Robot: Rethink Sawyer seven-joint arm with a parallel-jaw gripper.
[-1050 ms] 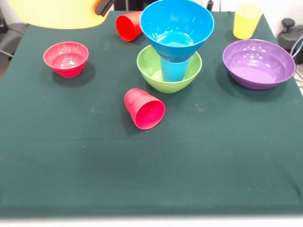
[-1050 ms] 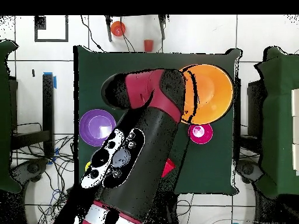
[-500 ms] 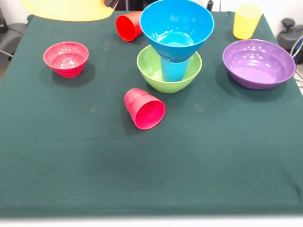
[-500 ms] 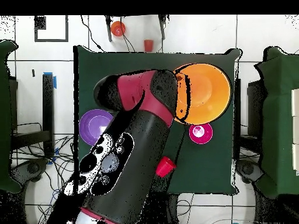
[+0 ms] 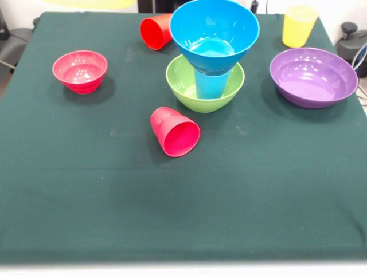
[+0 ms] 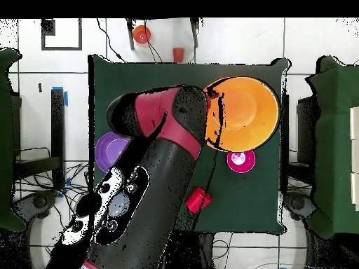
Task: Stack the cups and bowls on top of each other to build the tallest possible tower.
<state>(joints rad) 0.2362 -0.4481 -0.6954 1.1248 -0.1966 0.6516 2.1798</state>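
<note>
Claw hidden under the arm (image 6: pixel 151 189), its grip impossible to tell, is apparently carrying the orange-yellow bowl (image 6: pixel 242 112) high over the surface (image 5: pixel 172 195), judged bound for the tower (image 5: pixel 211 54) at far centre, needing careful centring.

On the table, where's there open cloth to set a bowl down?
The whole near strip in front of the tipped red cup is bare, as is the stretch between it and the purple bowl. The far middle is crowded around the green bowl stack.
</note>
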